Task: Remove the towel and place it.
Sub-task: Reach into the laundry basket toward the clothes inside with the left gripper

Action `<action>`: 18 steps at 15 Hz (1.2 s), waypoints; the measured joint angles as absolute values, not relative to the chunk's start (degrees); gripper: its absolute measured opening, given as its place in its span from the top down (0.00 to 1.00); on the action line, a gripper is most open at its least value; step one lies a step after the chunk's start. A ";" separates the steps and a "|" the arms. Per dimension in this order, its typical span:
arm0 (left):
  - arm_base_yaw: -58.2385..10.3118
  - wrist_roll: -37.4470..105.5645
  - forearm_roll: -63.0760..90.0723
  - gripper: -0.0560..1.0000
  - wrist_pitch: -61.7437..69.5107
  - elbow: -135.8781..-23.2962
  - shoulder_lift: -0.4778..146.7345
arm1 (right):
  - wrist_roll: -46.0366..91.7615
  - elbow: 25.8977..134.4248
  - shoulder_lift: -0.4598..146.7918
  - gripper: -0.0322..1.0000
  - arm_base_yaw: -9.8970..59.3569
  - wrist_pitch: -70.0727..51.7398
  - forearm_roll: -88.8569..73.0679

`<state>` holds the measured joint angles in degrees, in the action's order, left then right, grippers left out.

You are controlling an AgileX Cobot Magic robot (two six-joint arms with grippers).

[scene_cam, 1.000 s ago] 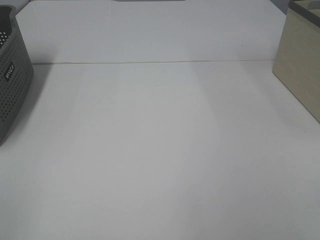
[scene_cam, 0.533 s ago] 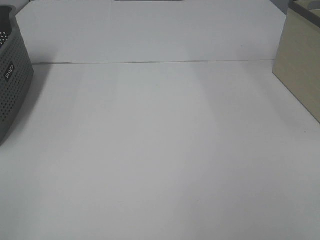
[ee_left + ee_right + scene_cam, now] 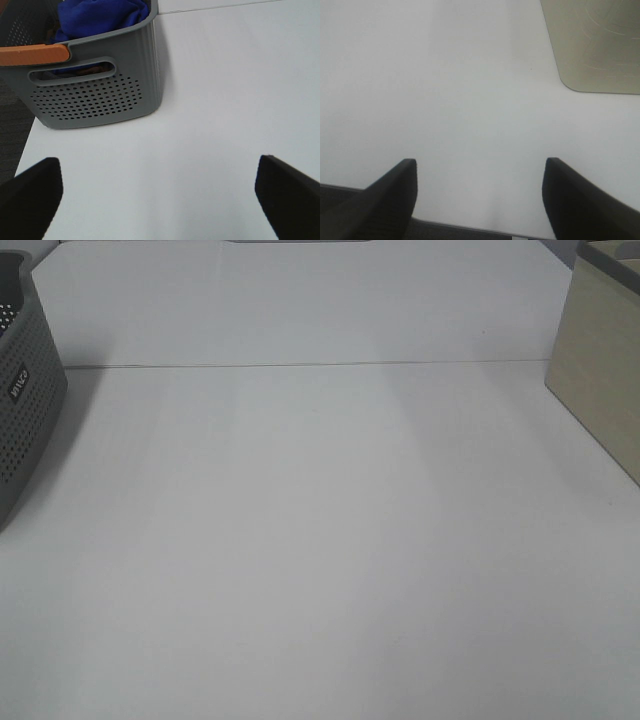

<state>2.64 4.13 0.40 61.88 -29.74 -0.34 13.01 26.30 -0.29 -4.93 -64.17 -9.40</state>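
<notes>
The royal-blue towel lies bunched inside a grey perforated basket with an orange handle; it shows only in the left wrist view. In the exterior high view only the basket's side shows at the left edge, and the towel is hidden. My left gripper is open and empty over the white table, short of the basket. My right gripper is open and empty near the table's front edge. Neither gripper shows in the exterior high view.
A beige box stands at the right edge of the white table; it also shows in the right wrist view. A seam runs across the table at the back. Dark floor lies beyond the table's edge by the basket.
</notes>
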 joint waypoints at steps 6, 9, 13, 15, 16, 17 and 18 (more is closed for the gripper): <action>2.64 4.13 0.40 0.01 61.88 -29.74 -0.34 | 13.01 26.30 -0.29 0.29 -4.93 -64.17 -9.40; 2.64 4.13 0.40 0.01 61.88 -29.74 -0.34 | 13.01 26.30 -0.29 0.29 -4.93 -64.17 -9.40; 2.64 4.13 0.40 0.01 61.88 -29.74 -0.34 | 13.01 26.30 -0.29 0.29 -4.93 -64.17 -9.40; 2.64 4.13 0.40 0.01 61.88 -29.74 -0.34 | 13.01 26.30 -0.29 0.29 -4.93 -64.17 -9.40; 2.64 4.13 0.40 0.01 61.88 -29.74 -0.34 | 13.01 26.30 -0.29 0.29 -4.93 -64.17 -9.40; 2.64 4.13 0.40 0.01 61.88 -29.74 -0.34 | 13.01 26.30 -0.29 0.29 -4.93 -64.17 -9.40; 2.64 4.13 0.40 0.01 61.88 -29.74 -0.34 | 13.01 26.30 -0.29 0.29 -4.93 -64.17 -9.40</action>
